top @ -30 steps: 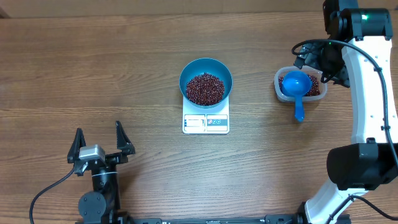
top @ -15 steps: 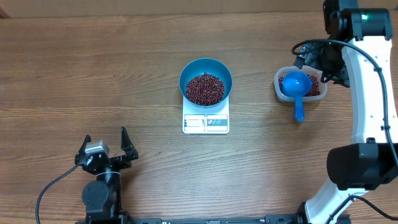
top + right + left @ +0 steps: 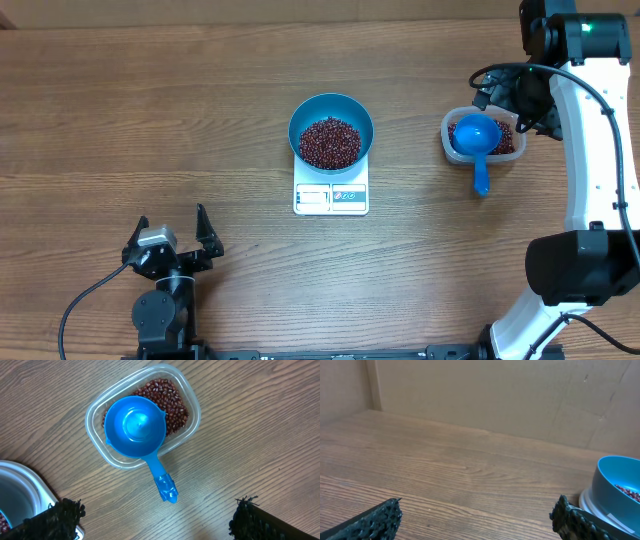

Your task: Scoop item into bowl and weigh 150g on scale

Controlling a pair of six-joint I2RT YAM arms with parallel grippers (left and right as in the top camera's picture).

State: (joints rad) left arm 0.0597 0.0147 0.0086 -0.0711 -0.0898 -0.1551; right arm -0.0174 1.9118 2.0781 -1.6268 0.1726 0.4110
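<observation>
The teal bowl (image 3: 331,112) stands on the white scale (image 3: 331,198) at the table's middle, holding a heap of dark red beans (image 3: 330,143). More beans (image 3: 172,402) lie in a clear tub (image 3: 450,140) at the right. A bright blue scoop (image 3: 474,135) rests in that tub, handle pointing toward the front. My right gripper (image 3: 159,516) hovers open above the tub and scoop, holding nothing. At the front left my left gripper (image 3: 172,236) is open and empty, far from the bowl (image 3: 617,482).
The right arm (image 3: 590,160) runs along the table's right edge. A cardboard wall (image 3: 485,395) stands behind the table in the left wrist view. A cable (image 3: 85,300) trails from the left arm's wrist.
My left gripper has lowered and turned slightly right, then settled. The right gripper, scoop, bowl and scale have not moved.
</observation>
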